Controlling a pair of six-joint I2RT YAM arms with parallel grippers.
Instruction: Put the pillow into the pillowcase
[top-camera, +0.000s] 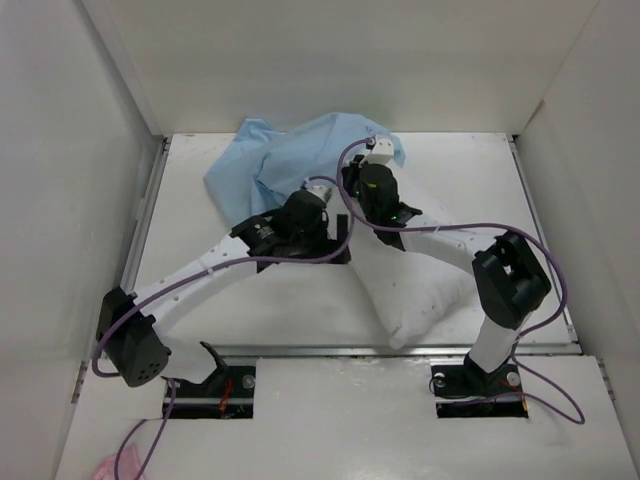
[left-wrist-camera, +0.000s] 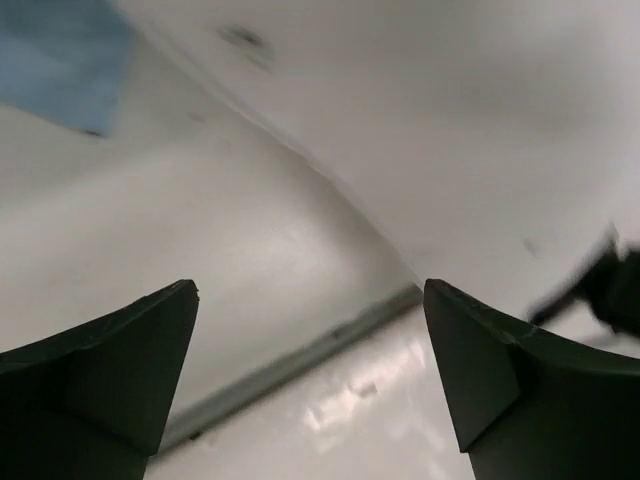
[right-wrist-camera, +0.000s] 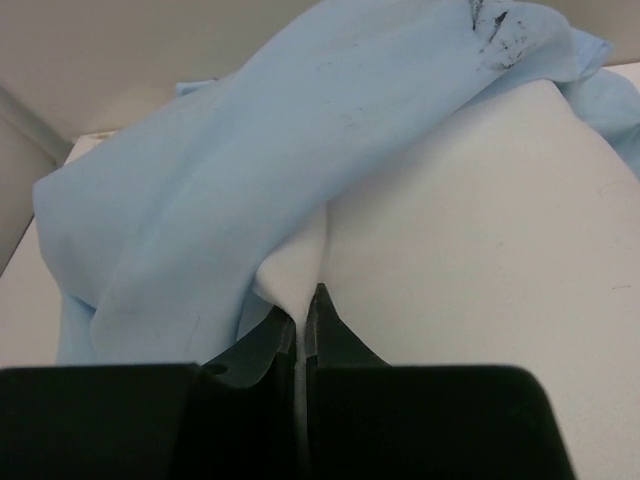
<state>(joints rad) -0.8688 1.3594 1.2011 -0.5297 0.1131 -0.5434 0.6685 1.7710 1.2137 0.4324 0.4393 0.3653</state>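
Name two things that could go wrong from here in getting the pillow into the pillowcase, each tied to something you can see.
1. The right tool pinches only a thin fold of the pillow; a pull might slip it free.
2. The pillowcase drapes bunched over the pillow while the left tool is open and holds nothing, so the case may get pushed along rather than slide on.

A robotics lab cell: plain white walls (top-camera: 60, 150) enclose a table (top-camera: 250, 310) bearing two bolted, cabled arms (top-camera: 200, 268).
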